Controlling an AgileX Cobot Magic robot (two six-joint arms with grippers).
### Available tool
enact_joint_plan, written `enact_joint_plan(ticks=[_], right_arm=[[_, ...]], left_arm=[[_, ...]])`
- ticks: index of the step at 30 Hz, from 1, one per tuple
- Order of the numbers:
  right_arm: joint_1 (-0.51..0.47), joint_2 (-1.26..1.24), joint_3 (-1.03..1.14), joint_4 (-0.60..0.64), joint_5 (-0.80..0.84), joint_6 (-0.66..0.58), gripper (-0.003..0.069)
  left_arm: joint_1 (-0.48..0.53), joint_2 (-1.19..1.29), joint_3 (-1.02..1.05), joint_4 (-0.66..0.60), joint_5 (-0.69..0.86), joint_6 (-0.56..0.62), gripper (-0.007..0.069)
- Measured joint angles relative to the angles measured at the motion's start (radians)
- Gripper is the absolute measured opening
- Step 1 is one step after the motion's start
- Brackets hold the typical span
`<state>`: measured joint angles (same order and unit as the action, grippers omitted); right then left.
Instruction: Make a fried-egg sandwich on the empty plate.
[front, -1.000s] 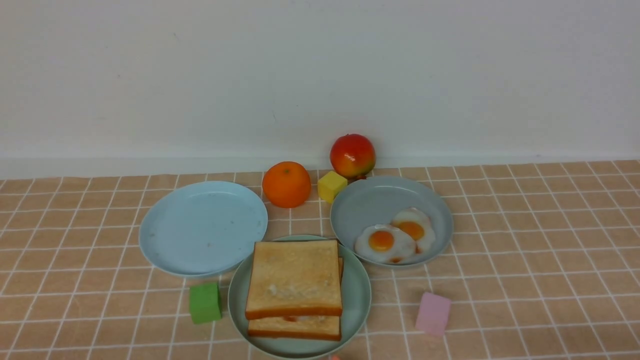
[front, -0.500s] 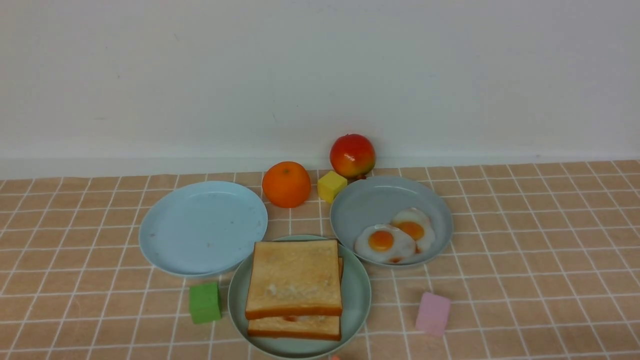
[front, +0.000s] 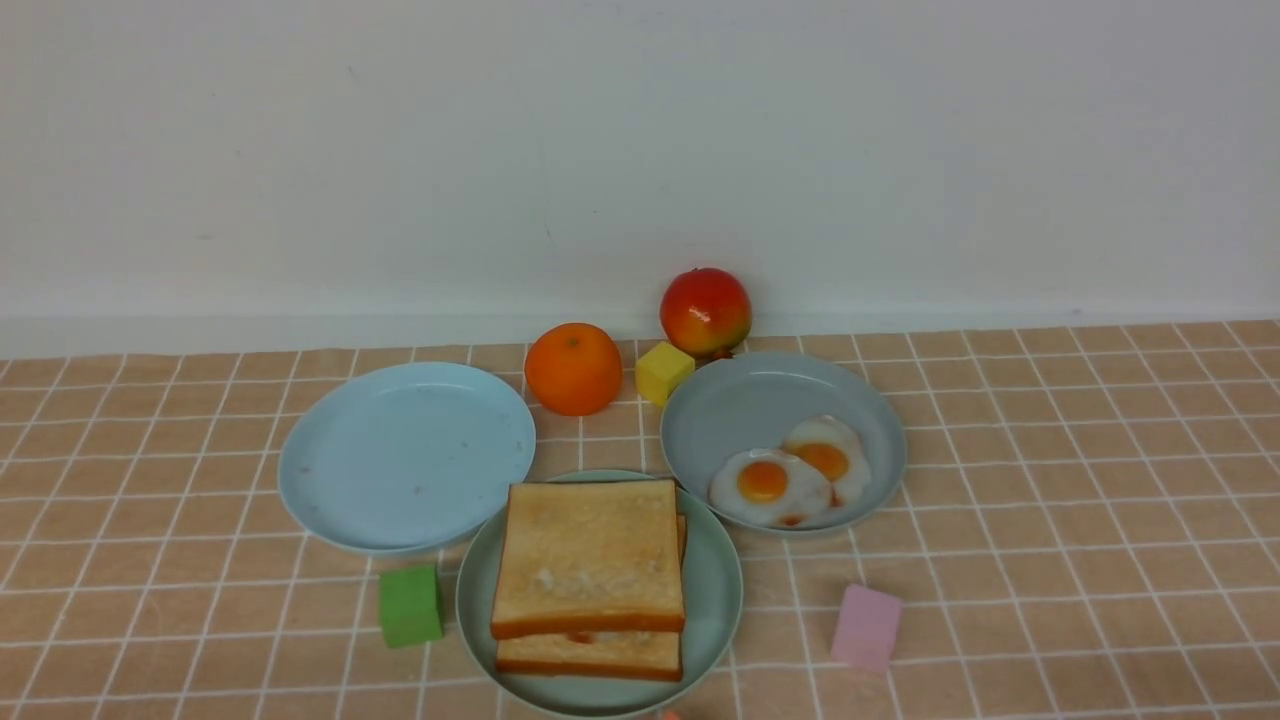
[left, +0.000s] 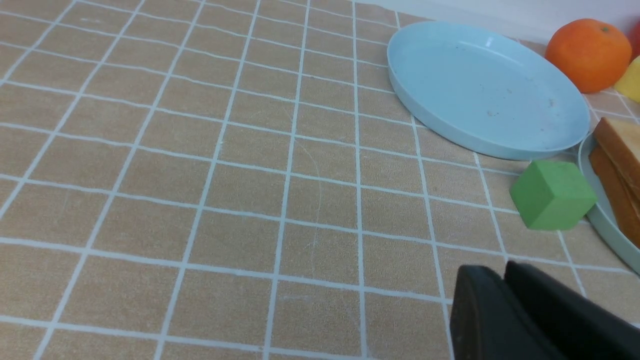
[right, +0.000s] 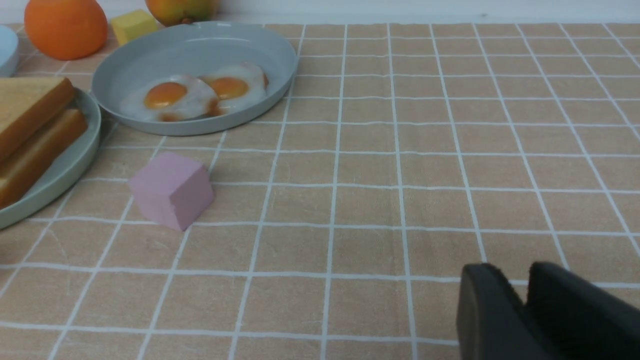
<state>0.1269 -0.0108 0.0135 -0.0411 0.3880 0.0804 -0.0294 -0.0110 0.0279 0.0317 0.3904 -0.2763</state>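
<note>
Two golden-brown toast slices are stacked, the upper toast (front: 588, 555) on the lower one (front: 590, 655), on the mint-green plate (front: 715, 590) at the front centre. A small orange-red bit shows between the slices at their front edge. Two glossy fried eggs (front: 768, 485) lie on the grey-blue plate (front: 760, 400) to the right. My left gripper (left: 502, 272) is shut and empty over the tablecloth, left of the green cube. My right gripper (right: 515, 272) is part open and empty, right of the pink cube. Neither gripper shows in the front view.
An empty sky-blue plate (front: 405, 455) sits at the left. An orange (front: 573, 368), a yellow cube (front: 663, 372) and a red fruit (front: 705, 310) stand behind the plates. A green cube (front: 410, 605) and a pink cube (front: 866, 625) flank the mint-green plate.
</note>
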Motion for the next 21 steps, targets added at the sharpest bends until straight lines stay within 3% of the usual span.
enact_joint_plan(ticks=[21], right_arm=[[0.000, 0.000, 0.000, 0.000, 0.000, 0.000, 0.0159]], left_arm=[[0.000, 0.000, 0.000, 0.000, 0.000, 0.000, 0.0092]])
